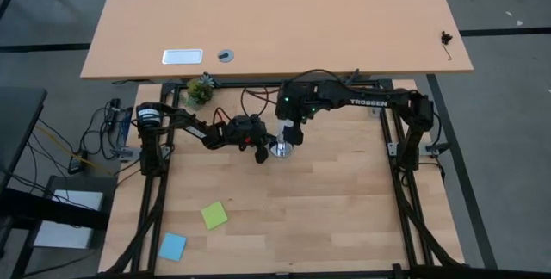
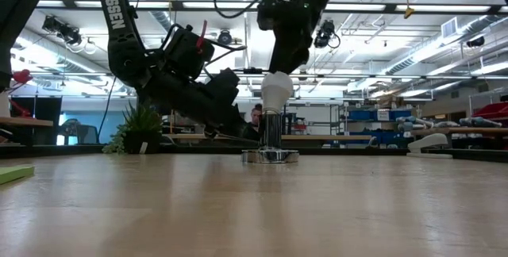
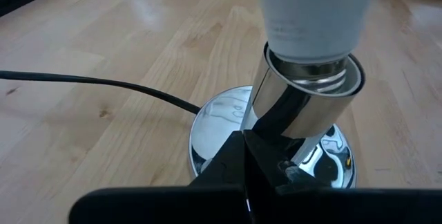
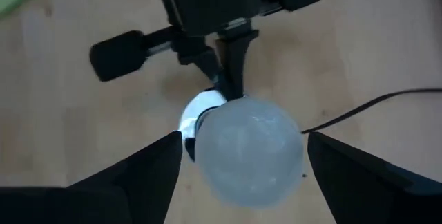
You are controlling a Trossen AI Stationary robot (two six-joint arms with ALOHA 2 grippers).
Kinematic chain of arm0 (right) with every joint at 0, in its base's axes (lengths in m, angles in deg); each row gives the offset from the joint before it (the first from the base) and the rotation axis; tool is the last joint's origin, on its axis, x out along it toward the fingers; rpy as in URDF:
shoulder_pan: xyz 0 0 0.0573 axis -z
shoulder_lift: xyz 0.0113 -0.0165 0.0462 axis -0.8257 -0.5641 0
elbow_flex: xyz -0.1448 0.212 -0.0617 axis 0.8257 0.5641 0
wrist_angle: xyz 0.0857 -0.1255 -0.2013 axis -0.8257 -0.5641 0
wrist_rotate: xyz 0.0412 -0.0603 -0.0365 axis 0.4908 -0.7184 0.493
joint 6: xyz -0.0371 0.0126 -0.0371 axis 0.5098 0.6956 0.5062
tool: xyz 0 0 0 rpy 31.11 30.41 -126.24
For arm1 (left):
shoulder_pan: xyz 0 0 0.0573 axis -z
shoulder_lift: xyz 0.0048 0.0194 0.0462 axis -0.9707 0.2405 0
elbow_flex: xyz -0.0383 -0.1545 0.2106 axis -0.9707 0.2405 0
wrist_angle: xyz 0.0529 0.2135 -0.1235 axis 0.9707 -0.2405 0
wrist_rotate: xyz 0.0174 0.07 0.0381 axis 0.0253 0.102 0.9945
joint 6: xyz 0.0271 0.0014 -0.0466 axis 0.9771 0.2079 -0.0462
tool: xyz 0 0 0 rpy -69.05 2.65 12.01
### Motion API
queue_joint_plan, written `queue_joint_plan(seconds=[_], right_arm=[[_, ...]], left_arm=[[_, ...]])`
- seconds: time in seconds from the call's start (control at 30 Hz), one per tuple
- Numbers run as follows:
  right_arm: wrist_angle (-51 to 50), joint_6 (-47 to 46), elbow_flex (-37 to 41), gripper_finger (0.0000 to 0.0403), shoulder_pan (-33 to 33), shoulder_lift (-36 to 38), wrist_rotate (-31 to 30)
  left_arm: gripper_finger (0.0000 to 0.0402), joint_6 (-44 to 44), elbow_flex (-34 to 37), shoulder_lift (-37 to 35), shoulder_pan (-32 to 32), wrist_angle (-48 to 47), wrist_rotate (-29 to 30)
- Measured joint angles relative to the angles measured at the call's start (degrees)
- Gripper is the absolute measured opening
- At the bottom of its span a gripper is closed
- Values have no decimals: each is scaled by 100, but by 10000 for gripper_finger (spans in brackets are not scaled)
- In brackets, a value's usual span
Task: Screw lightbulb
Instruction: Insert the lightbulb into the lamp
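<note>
The white frosted lightbulb [image 2: 278, 90] stands upright with its metal thread in the chrome socket tube [image 3: 304, 106]. That tube rises from a round silver disc [image 2: 270, 156] lying flat on the wooden table. A black cord [image 3: 103, 82] runs off from the disc. My right gripper [image 4: 243, 140] hangs open just above, pointing steeply down, with one finger on either side of the bulb's dome [image 4: 248, 151]; I cannot make out any touch. My left gripper [image 1: 258, 150] is shut, low beside the socket on its left. My left gripper's shut fingertips [image 3: 242, 148] bear against the foot of the chrome tube [image 3: 266, 124], just above the disc. They come from the table's left, slanting down. The socket stands upright on the table.
A green sticky note [image 1: 214, 215] and a blue one [image 1: 172, 246] lie near the front left. A small potted plant [image 1: 200, 89] stands at the far left edge, by a second table [image 1: 275, 21] beyond. A person [image 2: 255, 116] shows far behind the socket.
</note>
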Motion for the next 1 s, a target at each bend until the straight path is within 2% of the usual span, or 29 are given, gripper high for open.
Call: queue_joint_plan(seconds=[0.5,0.87,1.0], right_arm=[[-216,-84,-44,319,53,11,66],[-379,-237,-72,342,403,24,29],[-387,-242,-72,345,541,24,368]], left_arm=[[0,1,0,0,0,0,2],[0,4,0,0,0,0,2],[0,2,0,0,0,2,2]])
